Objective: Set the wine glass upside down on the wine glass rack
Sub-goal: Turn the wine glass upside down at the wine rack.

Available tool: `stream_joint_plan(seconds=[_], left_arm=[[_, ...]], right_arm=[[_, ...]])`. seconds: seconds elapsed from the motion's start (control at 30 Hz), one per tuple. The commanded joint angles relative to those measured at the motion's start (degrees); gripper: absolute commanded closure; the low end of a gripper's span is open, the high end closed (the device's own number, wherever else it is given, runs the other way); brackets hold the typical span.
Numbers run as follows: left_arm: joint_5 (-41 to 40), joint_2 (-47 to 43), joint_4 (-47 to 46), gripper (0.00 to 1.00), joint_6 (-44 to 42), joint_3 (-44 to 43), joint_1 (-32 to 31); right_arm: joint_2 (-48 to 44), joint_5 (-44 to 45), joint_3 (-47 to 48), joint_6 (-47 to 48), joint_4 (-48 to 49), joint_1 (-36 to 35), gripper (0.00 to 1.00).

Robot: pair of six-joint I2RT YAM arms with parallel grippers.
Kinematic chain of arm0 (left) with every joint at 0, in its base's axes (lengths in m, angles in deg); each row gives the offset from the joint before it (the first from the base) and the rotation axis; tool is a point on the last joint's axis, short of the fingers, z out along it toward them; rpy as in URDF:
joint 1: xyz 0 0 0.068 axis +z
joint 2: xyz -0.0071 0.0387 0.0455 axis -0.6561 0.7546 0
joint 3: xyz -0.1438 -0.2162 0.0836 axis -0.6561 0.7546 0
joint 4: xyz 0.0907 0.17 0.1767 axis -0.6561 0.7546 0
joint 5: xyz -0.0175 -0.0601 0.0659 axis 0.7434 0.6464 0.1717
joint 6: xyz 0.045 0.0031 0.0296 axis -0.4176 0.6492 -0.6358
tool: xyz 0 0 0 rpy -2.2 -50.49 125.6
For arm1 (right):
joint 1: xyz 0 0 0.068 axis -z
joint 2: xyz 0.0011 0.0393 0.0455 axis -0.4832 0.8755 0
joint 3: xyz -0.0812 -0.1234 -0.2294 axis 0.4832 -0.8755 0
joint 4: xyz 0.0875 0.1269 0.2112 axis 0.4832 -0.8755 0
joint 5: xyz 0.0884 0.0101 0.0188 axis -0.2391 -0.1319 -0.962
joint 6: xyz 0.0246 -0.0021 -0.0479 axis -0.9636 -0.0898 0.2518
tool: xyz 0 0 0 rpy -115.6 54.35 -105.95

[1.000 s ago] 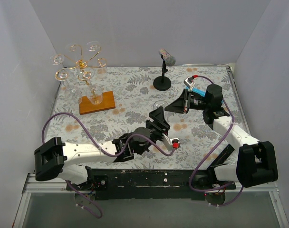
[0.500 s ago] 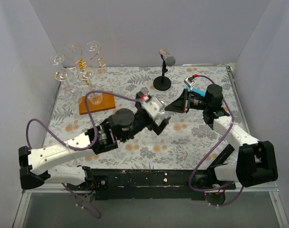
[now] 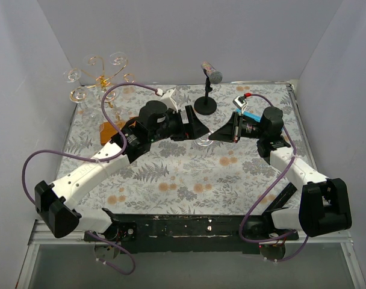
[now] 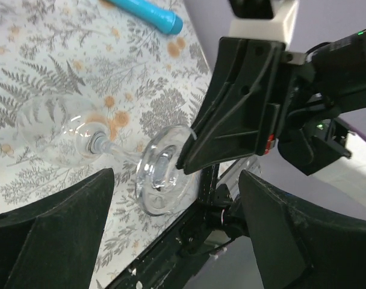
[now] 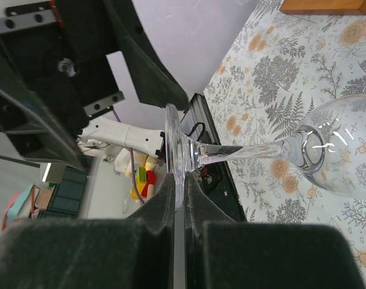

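Floral table (image 3: pixel 189 180) fills the frame. Wine glass rack (image 3: pixel 102 80) stands upper left. Left gripper (image 4: pixel 174 180) is spread wide, grasping nothing. Right gripper (image 5: pixel 178 192) is pinched on the foot of the wine glass (image 5: pixel 255 150), which hangs upside down at centre, well apart from the rack.

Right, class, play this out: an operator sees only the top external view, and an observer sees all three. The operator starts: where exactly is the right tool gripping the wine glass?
Observer: The right tool is shut on the rim of the foot of the wine glass, which shows edge-on in the right wrist view.
Operator: How does the glass hang?
Observer: Upside down, with the stem running down from the foot and the bowl at the bottom.
Operator: Is the left tool holding it too?
Observer: No. In the left wrist view the left tool is open, its fingers wide either side of the foot and touching nothing.
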State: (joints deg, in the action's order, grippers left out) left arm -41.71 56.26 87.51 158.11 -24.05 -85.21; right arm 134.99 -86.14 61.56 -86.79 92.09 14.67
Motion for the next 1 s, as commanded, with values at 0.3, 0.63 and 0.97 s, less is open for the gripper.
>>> stream_joint_plan(seconds=[0.3,0.63,0.97], left_arm=[[5.79,2.19,4.7,0.48,4.52,-3.87,0.35],[8.07,2.45,5.14,1.0,5.57,-4.13,1.23],[6.49,-1.24,5.93,1.0,6.8,-6.15,3.33]], right_arm=[[-0.49,-2.28,-0.04,-3.12,8.95,0.33,0.99],[-0.41,-2.46,-0.3,-3.91,10.18,0.24,0.99],[-0.41,-4.56,0.4,-4.0,12.82,0.24,0.42]])
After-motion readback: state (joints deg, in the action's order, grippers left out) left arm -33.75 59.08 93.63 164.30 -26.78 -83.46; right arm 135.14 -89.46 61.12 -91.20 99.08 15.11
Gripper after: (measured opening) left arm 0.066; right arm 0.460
